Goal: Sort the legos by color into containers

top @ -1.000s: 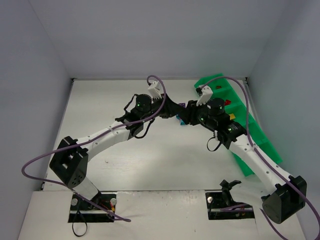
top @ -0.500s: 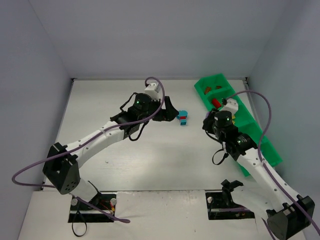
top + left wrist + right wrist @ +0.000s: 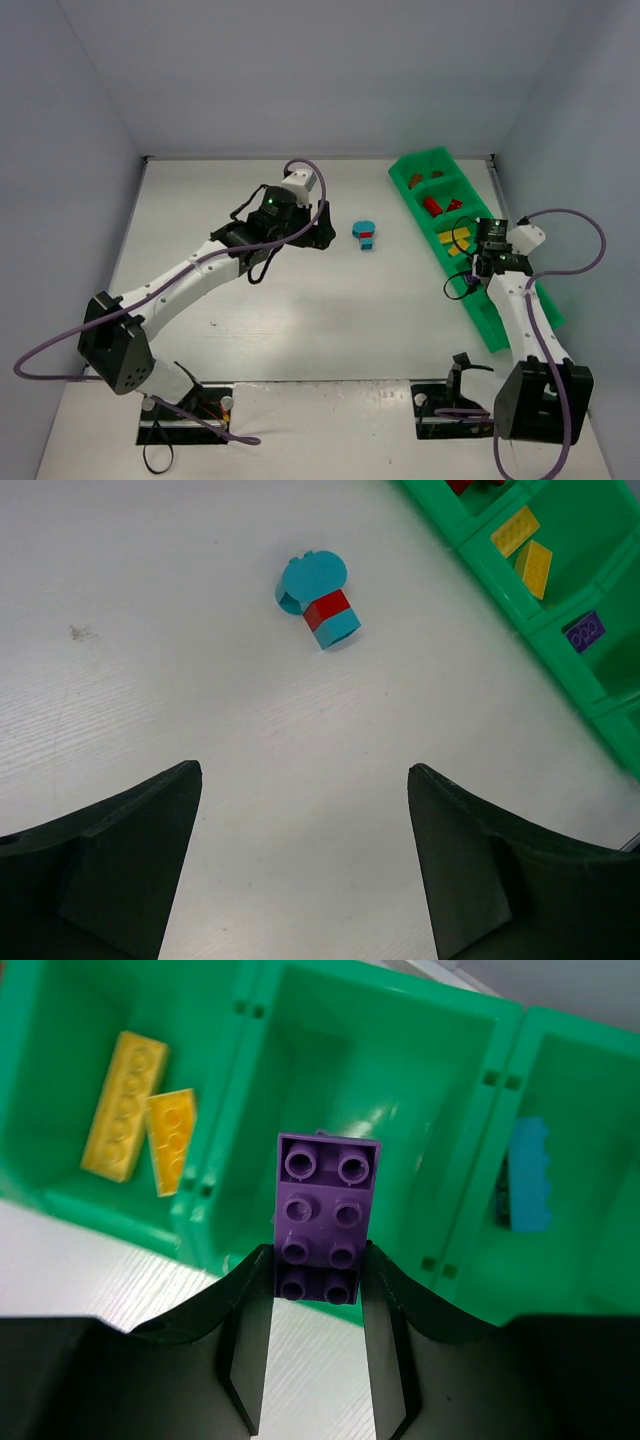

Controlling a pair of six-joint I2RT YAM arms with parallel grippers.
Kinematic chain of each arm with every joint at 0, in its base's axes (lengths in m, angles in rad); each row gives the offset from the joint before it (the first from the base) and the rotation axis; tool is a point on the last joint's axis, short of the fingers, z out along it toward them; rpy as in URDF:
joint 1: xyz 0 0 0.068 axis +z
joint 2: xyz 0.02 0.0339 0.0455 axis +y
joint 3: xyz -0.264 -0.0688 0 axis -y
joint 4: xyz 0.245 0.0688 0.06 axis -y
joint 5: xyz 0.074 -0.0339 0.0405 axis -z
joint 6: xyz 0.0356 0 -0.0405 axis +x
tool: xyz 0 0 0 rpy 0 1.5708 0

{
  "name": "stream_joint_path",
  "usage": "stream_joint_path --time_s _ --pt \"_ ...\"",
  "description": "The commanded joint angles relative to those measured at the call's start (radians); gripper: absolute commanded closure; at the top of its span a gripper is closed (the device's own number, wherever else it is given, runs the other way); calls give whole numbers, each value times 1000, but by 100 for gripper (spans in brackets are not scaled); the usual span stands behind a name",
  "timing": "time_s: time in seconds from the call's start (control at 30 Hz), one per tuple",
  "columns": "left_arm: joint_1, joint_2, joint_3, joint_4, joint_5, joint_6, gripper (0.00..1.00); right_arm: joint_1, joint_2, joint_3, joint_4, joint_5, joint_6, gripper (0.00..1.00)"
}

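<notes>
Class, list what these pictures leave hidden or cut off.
- Right wrist view: the purple brick, lower end covered by the right end effector.
- Top view: that brick itself, mostly hidden under the right wrist.
- Left wrist view: the green tray, far compartments cut off by the frame edge.

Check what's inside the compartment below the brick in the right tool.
The left wrist view shows one purple brick lying in that compartment. From the right wrist, the held brick in the right tool covers the middle of its floor.
</notes>
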Motion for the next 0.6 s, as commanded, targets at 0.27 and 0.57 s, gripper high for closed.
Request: stream_joint_path --time_s 0.27,0.57 --pt "6 63 61 -24 33 101 23 -106 111 76 57 -39 -38 23" --pt "5 254 231 -65 95 167 23 -104 -29 85 89 -324 -218 13"
